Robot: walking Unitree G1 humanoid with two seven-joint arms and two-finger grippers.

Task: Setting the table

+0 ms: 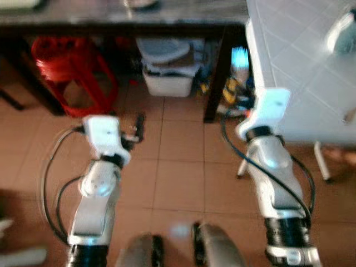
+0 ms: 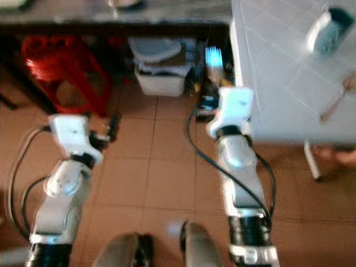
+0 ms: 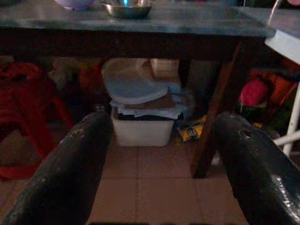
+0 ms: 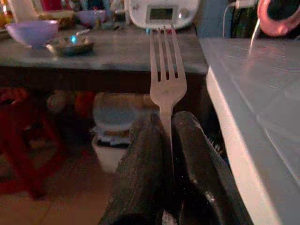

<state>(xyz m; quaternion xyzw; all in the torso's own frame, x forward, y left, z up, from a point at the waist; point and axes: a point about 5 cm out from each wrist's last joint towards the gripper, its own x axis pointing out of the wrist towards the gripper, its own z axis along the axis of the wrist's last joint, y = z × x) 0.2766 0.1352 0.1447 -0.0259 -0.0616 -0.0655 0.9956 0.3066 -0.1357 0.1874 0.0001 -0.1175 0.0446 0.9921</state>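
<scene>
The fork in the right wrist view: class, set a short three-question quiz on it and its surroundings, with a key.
1. True or false: the right gripper is shut on a fork.
2. The left gripper is: A open and empty, B holding a spoon, C shut.
3. What stands under the dark table, beside the red stool?

Key: 1 true. 2 A. 3 a white bin with a loose lid.
</scene>
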